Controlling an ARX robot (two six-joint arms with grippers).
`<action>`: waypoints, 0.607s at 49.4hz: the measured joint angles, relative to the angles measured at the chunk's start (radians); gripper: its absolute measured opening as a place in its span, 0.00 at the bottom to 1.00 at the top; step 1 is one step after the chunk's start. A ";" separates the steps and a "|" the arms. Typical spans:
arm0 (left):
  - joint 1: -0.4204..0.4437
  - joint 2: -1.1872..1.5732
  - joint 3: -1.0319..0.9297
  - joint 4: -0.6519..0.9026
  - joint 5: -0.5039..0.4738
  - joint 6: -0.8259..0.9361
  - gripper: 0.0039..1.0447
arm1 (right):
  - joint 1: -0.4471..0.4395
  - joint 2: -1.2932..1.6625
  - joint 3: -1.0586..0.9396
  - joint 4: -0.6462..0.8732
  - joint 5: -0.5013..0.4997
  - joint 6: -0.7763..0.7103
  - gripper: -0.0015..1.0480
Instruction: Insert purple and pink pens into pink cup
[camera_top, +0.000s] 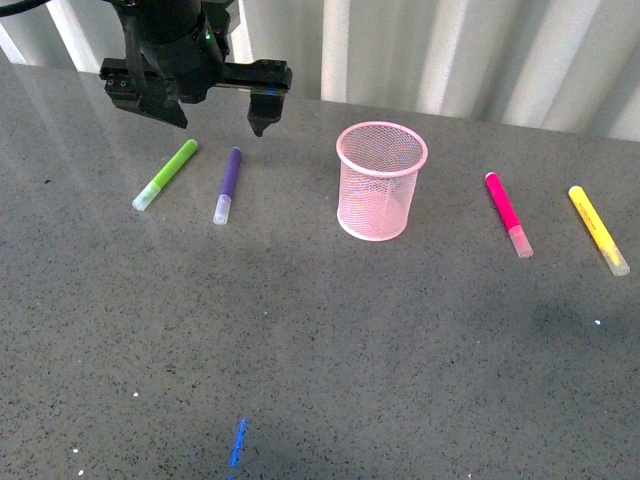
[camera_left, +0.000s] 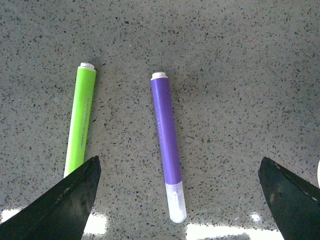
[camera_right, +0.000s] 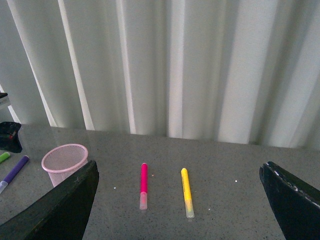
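Alignment for the purple pen (camera_top: 228, 185) is depending on the left end effector (camera_top: 220, 122), which is hovering wide open just beyond the pen's far end. The pen is lying flat on the surface (camera_top: 320, 350) left of the pink cup (camera_top: 375, 205), long axis running near to far, clear cap pointing near, so the jaw gap is crossing that axis. The pink pen (camera_top: 505, 210) is lying right of the cup, cap near, closer to the right end effector (camera_right: 178, 167), also wide open.
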 joint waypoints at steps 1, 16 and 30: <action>0.000 0.009 0.012 -0.005 0.000 -0.002 0.94 | 0.000 0.000 0.000 0.000 0.000 0.000 0.93; -0.010 0.114 0.134 -0.035 -0.008 -0.010 0.94 | 0.000 0.000 0.000 0.000 0.000 0.000 0.93; -0.037 0.171 0.165 -0.035 -0.009 -0.010 0.94 | 0.000 0.000 0.000 0.000 0.000 0.000 0.93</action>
